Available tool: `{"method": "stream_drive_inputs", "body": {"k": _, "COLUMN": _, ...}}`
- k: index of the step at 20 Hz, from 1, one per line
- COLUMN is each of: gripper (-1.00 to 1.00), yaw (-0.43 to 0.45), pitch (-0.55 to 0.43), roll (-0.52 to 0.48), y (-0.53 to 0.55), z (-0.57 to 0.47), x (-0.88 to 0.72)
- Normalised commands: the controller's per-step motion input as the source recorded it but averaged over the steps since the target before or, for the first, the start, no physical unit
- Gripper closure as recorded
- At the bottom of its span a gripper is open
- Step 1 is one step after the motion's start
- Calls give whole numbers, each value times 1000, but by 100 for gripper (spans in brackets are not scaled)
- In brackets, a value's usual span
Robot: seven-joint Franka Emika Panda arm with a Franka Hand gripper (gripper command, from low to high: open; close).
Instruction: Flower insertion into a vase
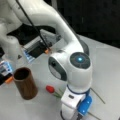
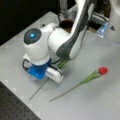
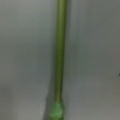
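Vase: the brown wood-look cylinder [image 1: 25,83] stands upright on the tabletop [image 1: 107,65] at a front view's left, with its dark hollow facing up. In a front view only its dark rim [image 2: 65,24] shows at the top, behind the arm.
Red flower: in a front view the red bud [image 1: 50,89] lies on the tabletop just right of the vase, not touching it. In a front view another whole red flower [image 2: 103,70] lies flat, bud at the right, and its green stem runs down to the left.
Second stem: a thin green stem [image 2: 38,89] lies on the tabletop, coming out from under the wrist toward a front view's bottom left.
Arm: the white arm [image 1: 80,60] with a blue light bends low over the stems.
Hand: it points down at the tabletop [image 1: 68,112]; its fingers are hidden, so I cannot tell how wide it is open or whether it holds anything.
Wrist view: a green stem [image 3: 60,50] runs from top to bottom over grey tabletop, close to the camera.
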Motion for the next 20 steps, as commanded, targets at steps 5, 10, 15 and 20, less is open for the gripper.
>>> {"method": "stream_drive_inputs", "body": {"k": 5, "gripper": -100, "yaw": 76, "pitch": -21, "roll": -17, "y": 3, "z": -182, "x": -166}}
{"method": "stream_drive_inputs", "body": {"k": 10, "gripper": 100, "yaw": 59, "pitch": -73, "roll": -21, "y": 15, "z": -57, "x": -47}}
{"method": "stream_drive_inputs", "body": {"k": 15, "gripper": 100, "yaw": 43, "pitch": -80, "roll": -62, "y": 49, "z": -13, "x": -17}}
{"method": "stream_drive_inputs", "body": {"k": 20, "gripper": 100, "yaw": 25, "pitch": -96, "roll": -56, "y": 45, "z": -13, "x": -5}}
